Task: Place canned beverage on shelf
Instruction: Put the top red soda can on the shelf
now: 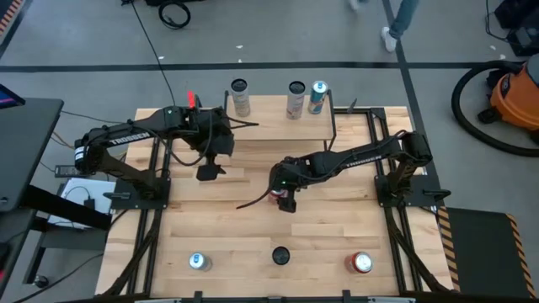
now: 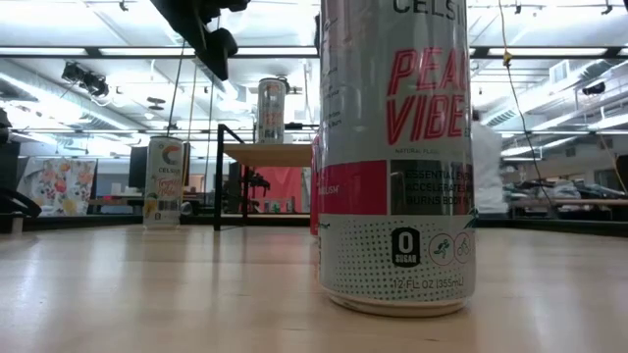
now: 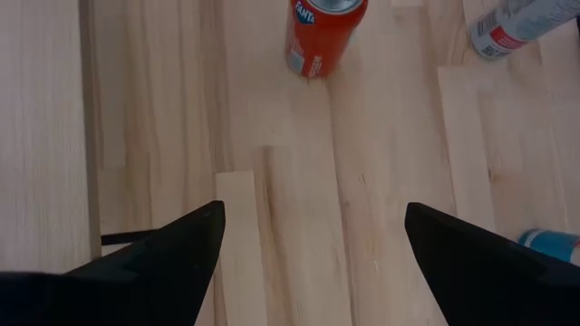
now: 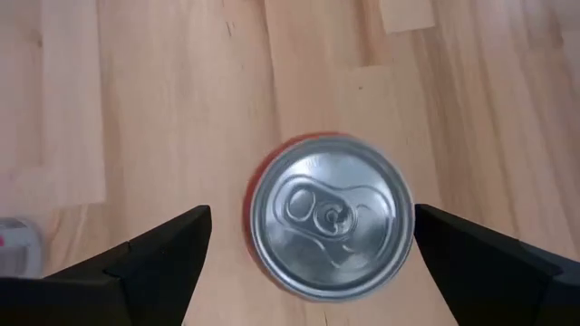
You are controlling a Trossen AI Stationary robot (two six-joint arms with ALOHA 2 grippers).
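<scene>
— Starting with the largest: what is seen?

— A table (image 1: 253, 227) of pale planks is seen, with an arm mounted at each side. At its far edge a shelf (image 1: 278, 128) is set, its wooden board carried on thin black legs.

— How are the grippers held?

— The left gripper (image 1: 209, 172) is held above the table's left middle, near the shelf's left end. Its fingers (image 3: 172, 254) are spread wide and nothing is gripped between them; only bare planks are seen there. The right gripper (image 1: 287, 200) is hung over the table's centre, likewise spread wide and empty.

— And the can to be shelved?

— A red can (image 4: 331, 217) is stood upright on the table directly beneath the right gripper. Its silver lid is framed between the two fingers, and neither finger is touched to it.

— What else is stood about?

— Three far cans (image 1: 296, 99) are lined up by the shelf. From table height, one (image 2: 271, 108) is seen on the board and another (image 2: 165, 181) on the table beside the legs. Along the near edge three near cans (image 1: 280, 255) are spaced well apart: blue-topped, dark-topped, red.
</scene>
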